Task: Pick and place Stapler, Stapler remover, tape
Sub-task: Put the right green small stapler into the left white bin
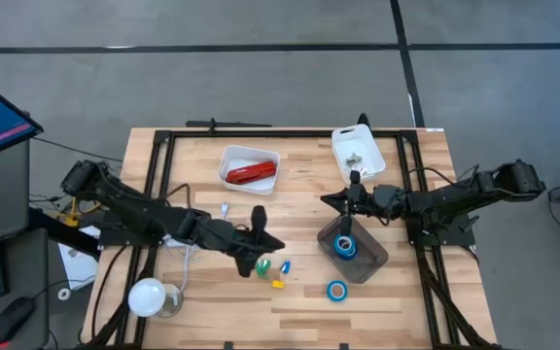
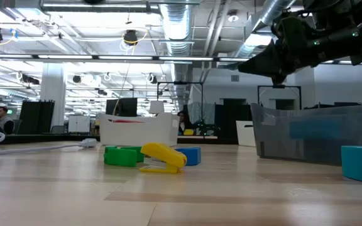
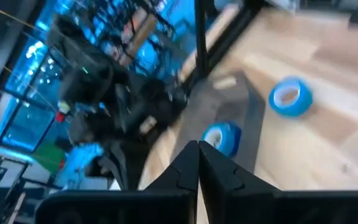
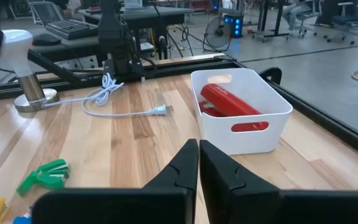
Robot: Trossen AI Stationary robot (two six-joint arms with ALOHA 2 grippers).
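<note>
The red stapler (image 1: 251, 173) lies inside a white bin (image 1: 229, 156) toward the far side of the table; the right wrist view shows the stapler (image 4: 229, 102) in that bin (image 4: 247, 127). One blue tape roll (image 1: 344, 246) sits in a clear grey bin (image 1: 369, 261), and a second roll (image 1: 336, 290) lies flat on the table near it. My left gripper (image 1: 270, 241) hovers shut just beyond the small green piece (image 1: 262, 264), its fingers (image 3: 197, 163) closed on nothing. My right gripper (image 1: 329, 200) is shut (image 4: 199, 163) above the table, by the grey bin's far edge.
Small green (image 2: 121, 156), yellow (image 2: 162, 157) and blue (image 2: 190, 155) pieces lie together near the table's middle. A second white bin (image 1: 358, 151) stands at the far right. A white cable (image 4: 114, 106) and a white round lamp (image 1: 148, 297) occupy the left side.
</note>
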